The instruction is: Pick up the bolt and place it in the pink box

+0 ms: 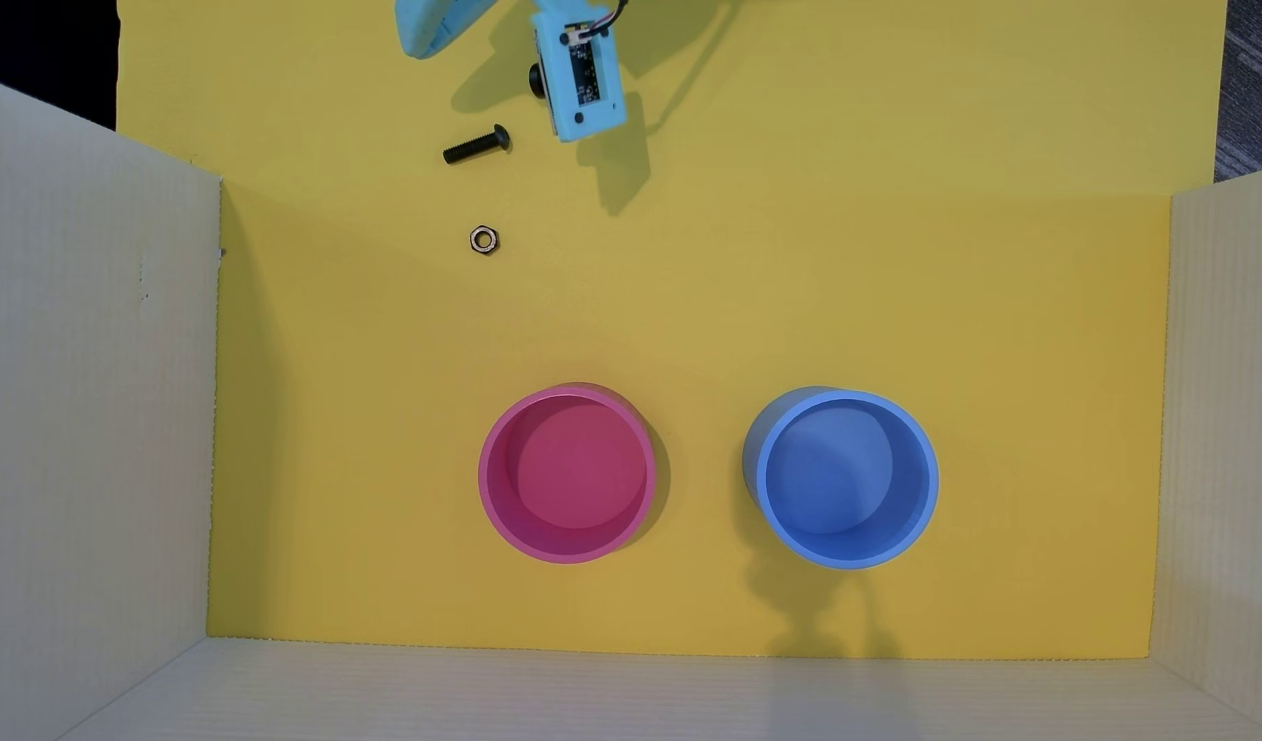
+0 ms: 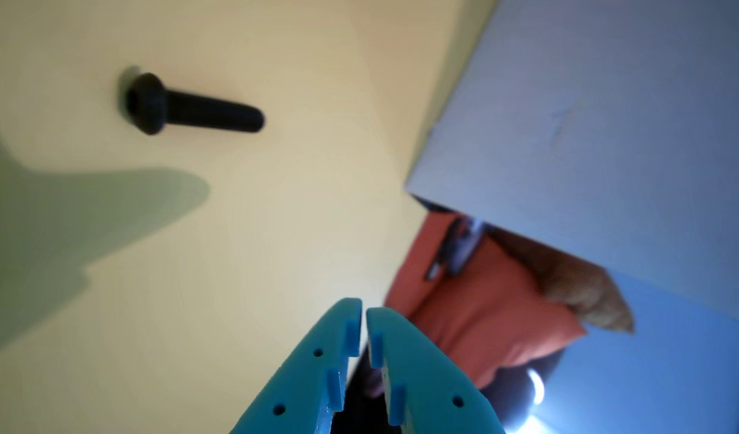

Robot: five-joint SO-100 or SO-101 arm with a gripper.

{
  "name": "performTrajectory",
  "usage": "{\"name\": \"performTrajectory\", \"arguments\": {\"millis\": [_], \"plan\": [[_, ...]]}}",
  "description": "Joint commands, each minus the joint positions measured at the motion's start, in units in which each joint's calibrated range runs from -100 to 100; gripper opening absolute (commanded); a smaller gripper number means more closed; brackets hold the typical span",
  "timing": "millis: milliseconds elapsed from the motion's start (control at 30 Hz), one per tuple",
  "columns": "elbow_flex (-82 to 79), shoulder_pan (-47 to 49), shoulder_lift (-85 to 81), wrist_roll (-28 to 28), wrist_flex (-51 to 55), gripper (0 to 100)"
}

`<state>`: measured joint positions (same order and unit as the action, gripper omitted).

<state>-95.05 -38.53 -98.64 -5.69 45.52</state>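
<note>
The black bolt (image 1: 476, 144) lies flat on the yellow mat near the top, head to the right in the overhead view. In the wrist view the bolt (image 2: 194, 111) lies at the upper left, clear of the fingers. The light-blue gripper (image 2: 363, 312) enters the wrist view from the bottom, its two jaws nearly touching and holding nothing. In the overhead view only the arm's camera housing (image 1: 581, 78) and part of a finger (image 1: 424, 28) show, above and right of the bolt. The pink box (image 1: 568, 474) stands empty at lower centre.
A silvery hex nut (image 1: 484, 239) lies below the bolt. A blue round container (image 1: 846, 479) stands to the right of the pink one. Pale cardboard walls (image 1: 93, 399) enclose the mat on the left, right and bottom sides.
</note>
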Motion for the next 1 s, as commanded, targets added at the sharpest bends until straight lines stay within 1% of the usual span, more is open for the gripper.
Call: {"name": "performTrajectory", "arguments": {"millis": [0,167,267,433,733,867,967], "plan": [[4.4,0.4,-0.1,-1.3,-0.5,2],[6.8,0.5,0.4,-2.8,0.3,2],[8.1,0.5,4.1,-3.1,2.5,2],[13.4,0.2,16.7,-3.0,2.1,2],[28.6,0.1,38.5,-3.2,2.1,2],[34.1,0.5,47.0,-7.2,2.1,2],[37.3,0.4,53.3,-8.9,1.4,2]]}}
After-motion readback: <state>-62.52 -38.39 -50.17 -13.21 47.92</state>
